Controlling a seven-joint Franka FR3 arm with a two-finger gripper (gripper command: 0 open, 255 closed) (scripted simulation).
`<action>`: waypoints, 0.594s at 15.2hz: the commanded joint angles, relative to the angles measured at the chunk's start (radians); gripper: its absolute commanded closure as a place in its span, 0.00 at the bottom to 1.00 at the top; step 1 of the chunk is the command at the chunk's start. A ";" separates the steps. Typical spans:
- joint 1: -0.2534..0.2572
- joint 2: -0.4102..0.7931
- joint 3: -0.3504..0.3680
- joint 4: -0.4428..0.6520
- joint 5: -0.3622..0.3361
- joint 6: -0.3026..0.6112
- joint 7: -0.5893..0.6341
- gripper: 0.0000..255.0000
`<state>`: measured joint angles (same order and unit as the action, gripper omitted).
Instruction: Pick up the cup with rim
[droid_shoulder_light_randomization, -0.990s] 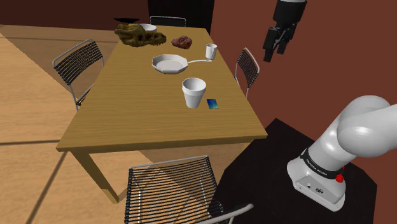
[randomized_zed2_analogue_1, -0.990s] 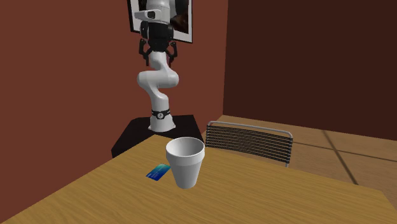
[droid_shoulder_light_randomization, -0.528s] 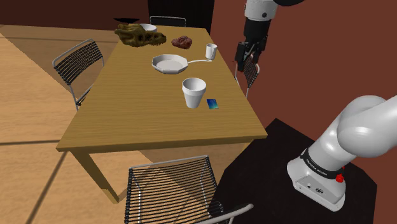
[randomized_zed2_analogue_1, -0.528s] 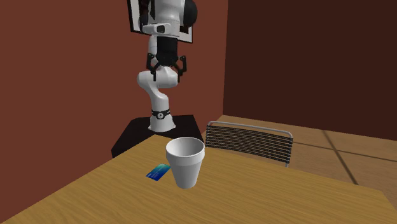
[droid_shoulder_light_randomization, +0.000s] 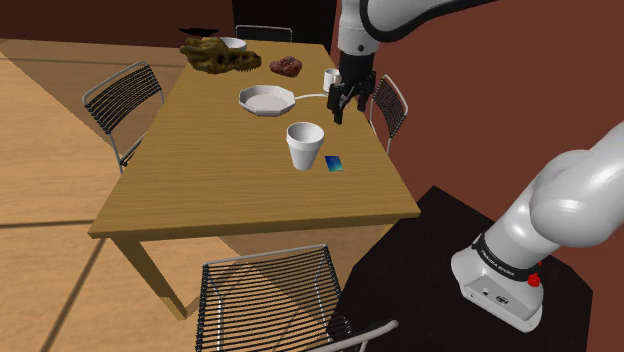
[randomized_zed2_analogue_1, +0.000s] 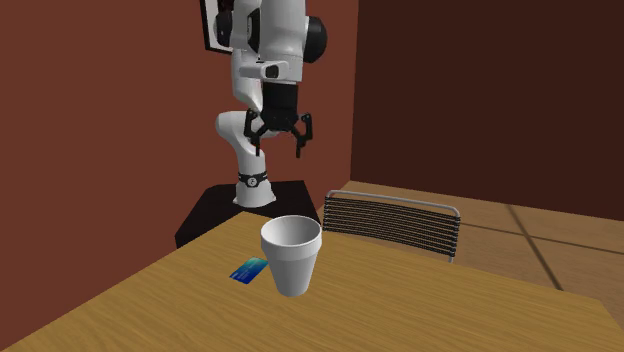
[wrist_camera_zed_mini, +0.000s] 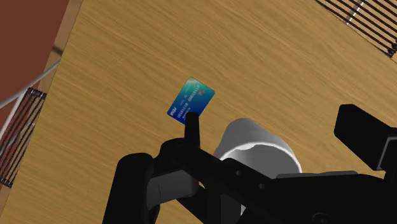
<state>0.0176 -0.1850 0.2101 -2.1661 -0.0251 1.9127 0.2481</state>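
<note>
I see hand (randomized_zed2_analogue_1: 277, 141) wide open, empty, hovering over table (droid_shoulder_light_randomization: 200, 170), clear of cup (droid_shoulder_light_randomization: 305, 146); card (droid_shoulder_light_randomization: 334, 163) lies just beside cup.

A brand name can be read. The small blue-green rectangular card (wrist_camera_zed_mini: 191, 97) lying flat on the light wooden table (droid_shoulder_light_randomization: 200, 170) has a little white "VISA" marking near one corner. The black band (droid_shoulder_light_randomization: 505, 262) around the foot of the white robot arm bears pale lettering that is illegible.
</note>
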 joint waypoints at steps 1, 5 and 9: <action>0.004 0.079 0.015 0.044 -0.015 0.035 0.029 0.00; 0.014 0.231 0.031 0.142 -0.054 0.086 0.078 0.00; 0.034 0.387 0.036 0.263 -0.099 0.116 0.124 0.00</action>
<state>0.0480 0.1532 0.2476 -1.9382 -0.1102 2.0159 0.3626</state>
